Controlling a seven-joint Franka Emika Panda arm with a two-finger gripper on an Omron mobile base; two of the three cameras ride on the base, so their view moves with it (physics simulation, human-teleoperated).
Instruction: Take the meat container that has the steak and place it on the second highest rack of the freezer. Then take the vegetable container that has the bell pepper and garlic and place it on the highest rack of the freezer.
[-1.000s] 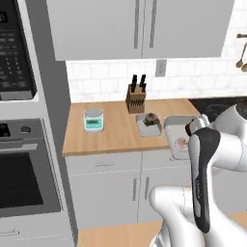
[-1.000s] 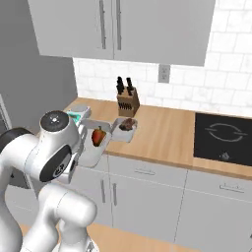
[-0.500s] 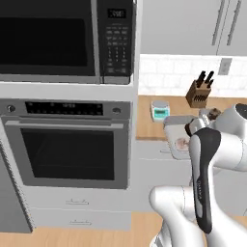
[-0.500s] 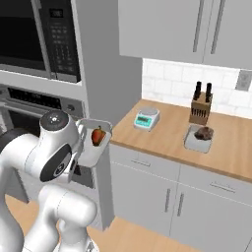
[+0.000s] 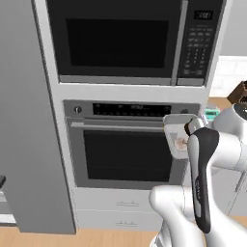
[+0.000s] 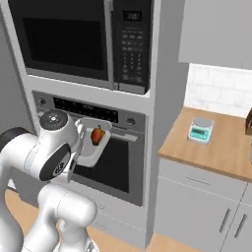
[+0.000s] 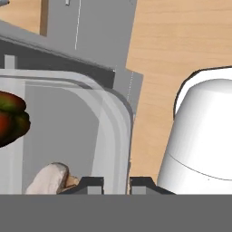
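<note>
My gripper point(image 7: 117, 183) is shut on the rim of the clear vegetable container point(image 7: 113, 118), one fingertip on each side of the wall. Inside lie the orange-red bell pepper point(image 7: 11, 118) and the pale garlic point(image 7: 47, 179). In the left base view the vegetable container point(image 5: 174, 137) hangs in front of the oven, level with its top edge, with the garlic point(image 5: 181, 143) showing. From the right, the bell pepper point(image 6: 97, 135) sits in the container point(image 6: 91, 155) beside my arm. The meat container with the steak is out of view. I cannot make out the freezer or its racks.
A black-glass wall oven point(image 5: 125, 154) stands right ahead, with a microwave point(image 5: 120, 41) above it and drawers below. A tall flat grey panel point(image 5: 29, 120) rises at the left. To the right runs a wooden counter point(image 6: 216, 152) carrying a small scale point(image 6: 201, 130).
The base has driven to the left, so both base views slid from the counter to the oven wall. The vegetable container stays held in the shut gripper.
</note>
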